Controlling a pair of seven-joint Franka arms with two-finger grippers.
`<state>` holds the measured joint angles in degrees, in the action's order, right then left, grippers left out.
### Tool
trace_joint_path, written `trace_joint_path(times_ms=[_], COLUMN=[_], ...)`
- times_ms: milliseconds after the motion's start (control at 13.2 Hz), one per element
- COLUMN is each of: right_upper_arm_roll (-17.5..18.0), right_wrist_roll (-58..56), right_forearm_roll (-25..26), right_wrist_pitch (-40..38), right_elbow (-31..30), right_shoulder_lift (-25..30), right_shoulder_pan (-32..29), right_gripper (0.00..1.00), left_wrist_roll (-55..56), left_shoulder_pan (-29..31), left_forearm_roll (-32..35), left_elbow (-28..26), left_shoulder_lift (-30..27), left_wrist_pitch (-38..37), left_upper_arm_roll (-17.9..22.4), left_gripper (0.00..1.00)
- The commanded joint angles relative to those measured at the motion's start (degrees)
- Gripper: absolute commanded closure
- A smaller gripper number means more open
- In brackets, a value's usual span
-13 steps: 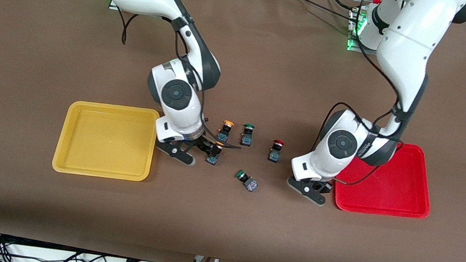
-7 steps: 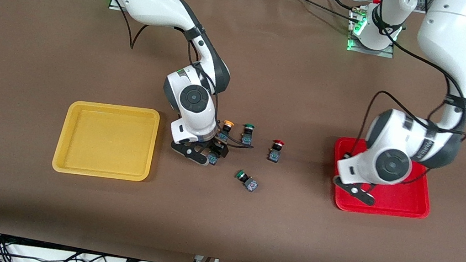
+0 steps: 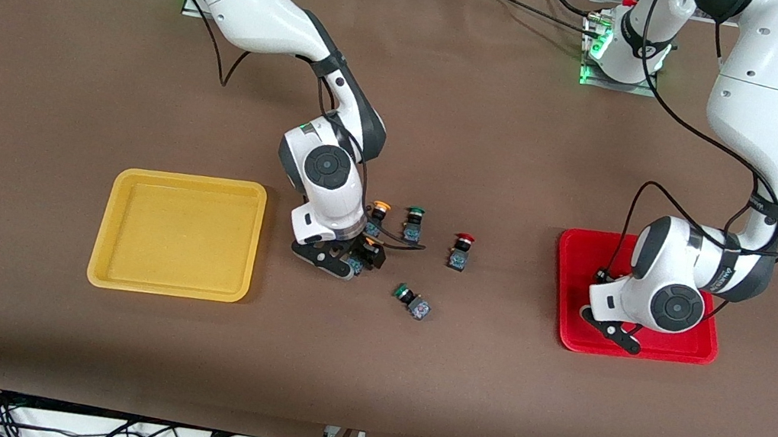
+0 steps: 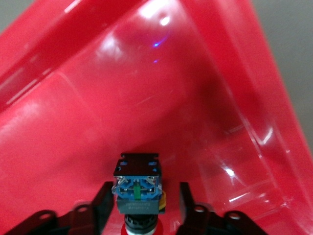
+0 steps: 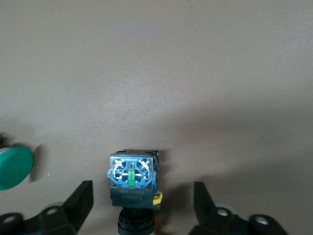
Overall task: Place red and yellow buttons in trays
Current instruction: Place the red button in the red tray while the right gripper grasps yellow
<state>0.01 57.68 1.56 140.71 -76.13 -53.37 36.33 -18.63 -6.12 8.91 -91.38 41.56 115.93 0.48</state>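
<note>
The left gripper (image 4: 142, 213) hangs low over the red tray (image 3: 573, 277), in the lower part of the front view toward the left arm's end. Its jaws are open around a red button (image 4: 137, 183). It has just let go. It should finish opening slowly, so the button does not roll or bounce over the rim.

The right gripper (image 5: 143, 208) is low in the middle of the front view, near the yellow tray (image 3: 107, 269). Its jaws are wide apart, one on each side of a yellow button (image 5: 133, 178) on the brown surface (image 3: 69, 86). It should close gently and evenly, so the button does not tip. A green button (image 5: 12, 169) sits close by and should not be bumped.

Another red button (image 3: 461, 249) and another yellow button (image 3: 378, 213) wait on the surface.
</note>
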Motion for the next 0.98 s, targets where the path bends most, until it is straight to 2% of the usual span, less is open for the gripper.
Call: trace_joint_path(times_ms=[0, 75, 226, 453, 528, 679, 906], right_upper_arm_roll=[-0.53, -0.53, -1.06, -0.27, -0.10, -0.18, -1.23], right_wrist_roll=[0.94, 0.42, -1.34, -13.16, -19.39, -33.09, -48.94], right_forearm_roll=[1.43, 2.21, 5.20, 4.07, 1.54, -6.88, -7.19], right_wrist_pitch=[0.10, 0.01, -2.35, -14.27, -18.32, -23.17, -33.27], right_elbow=[2.04, 2.04, 2.57, 7.30, 8.01, 8.11, 7.76], right_shoulder_lift=[-1.12, -1.04, -0.16, 2.47, 3.87, 6.86, 8.72], right_shoulder_pan=[0.67, 0.76, -0.02, -6.16, -8.62, -14.94, -21.11], right_gripper=[0.91, 1.00, 1.00, 1.00, 1.00, 1.00, 1.00], left_wrist_roll=[0.09, 0.79, 4.80, 19.65, 22.47, 27.92, 35.92], left_shoulder_pan=[-1.08, -2.13, -4.07, -4.95, -6.26, -9.51, -14.69], left_forearm_roll=[0.49, 0.49, -0.38, -4.69, -4.87, -8.37, -7.95], left_elbow=[0.32, 0.32, 0.41, 0.41, 0.41, 0.32, -0.20], left_shoulder_lift=[-4.10, -5.68, -6.57, -5.09, -4.04, -1.84, -0.61], left_wrist_pitch=[-2.63, -2.90, -4.39, -3.17, -0.29, 5.34, 13.07], left_upper_arm_roll=[-1.00, -1.96, -5.29, -11.53, -12.42, -12.43, -11.82], left_gripper=[0.00, 0.00, 0.00, 0.00, 0.00, 0.00, 0.00])
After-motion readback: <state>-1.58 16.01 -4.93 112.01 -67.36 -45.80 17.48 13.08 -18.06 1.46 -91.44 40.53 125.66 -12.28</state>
